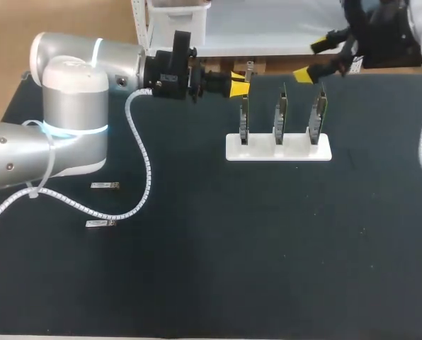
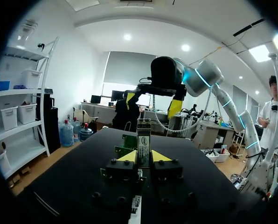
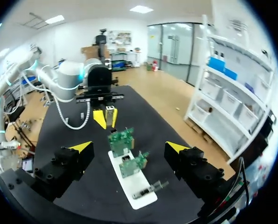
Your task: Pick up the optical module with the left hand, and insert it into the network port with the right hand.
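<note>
My left gripper (image 1: pixel 239 83) is shut on a small silver optical module (image 1: pixel 250 69), held above the table's far edge, in line with the card stand's left end. In the left wrist view the module (image 2: pixel 143 135) stands upright between the yellow tips of the left gripper (image 2: pixel 143 156). Three upright green network cards (image 1: pixel 279 113) sit in a white holder (image 1: pixel 267 151). My right gripper (image 1: pixel 311 60) hangs open above the holder's right end with nothing in it. In its own view the right gripper (image 3: pixel 128 147) is spread wide over the cards, facing the left gripper (image 3: pixel 107 117) and the module (image 3: pixel 109 112).
Two spare silver modules (image 1: pixel 105 185) (image 1: pixel 100 223) lie on the black mat at the left, near the left arm's white spiral cable (image 1: pixel 141 170). The mat's near half is bare black surface (image 1: pixel 267 269).
</note>
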### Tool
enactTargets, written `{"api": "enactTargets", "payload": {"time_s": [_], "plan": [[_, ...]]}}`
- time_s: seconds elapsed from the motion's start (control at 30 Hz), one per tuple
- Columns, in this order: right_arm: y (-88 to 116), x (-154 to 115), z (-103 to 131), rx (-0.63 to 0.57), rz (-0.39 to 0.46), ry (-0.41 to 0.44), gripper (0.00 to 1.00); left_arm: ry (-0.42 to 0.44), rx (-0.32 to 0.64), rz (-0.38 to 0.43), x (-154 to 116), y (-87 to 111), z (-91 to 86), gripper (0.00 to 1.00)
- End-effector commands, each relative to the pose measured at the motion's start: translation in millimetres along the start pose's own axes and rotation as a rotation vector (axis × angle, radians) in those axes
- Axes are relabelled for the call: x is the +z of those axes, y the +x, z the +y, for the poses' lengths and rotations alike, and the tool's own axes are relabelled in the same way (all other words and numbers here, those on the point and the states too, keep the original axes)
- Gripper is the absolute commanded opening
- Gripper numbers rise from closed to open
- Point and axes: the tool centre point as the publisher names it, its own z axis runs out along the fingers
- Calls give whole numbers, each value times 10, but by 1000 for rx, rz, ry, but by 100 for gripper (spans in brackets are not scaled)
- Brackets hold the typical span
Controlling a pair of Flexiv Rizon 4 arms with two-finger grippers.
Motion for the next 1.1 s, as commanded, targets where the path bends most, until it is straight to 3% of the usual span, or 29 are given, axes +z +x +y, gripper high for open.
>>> {"api": "enactTargets", "payload": {"time_s": [0.03,0.53,1.1], "plan": [[-48,173,-49,-9,-8,-490,100,2,0,1,-4,0,8,0],[-170,335,80,13,-51,-476,100,2,0,1,-4,0,8,0],[-197,383,309,-28,-116,-261,100,2,0,1,-4,0,8,0]]}}
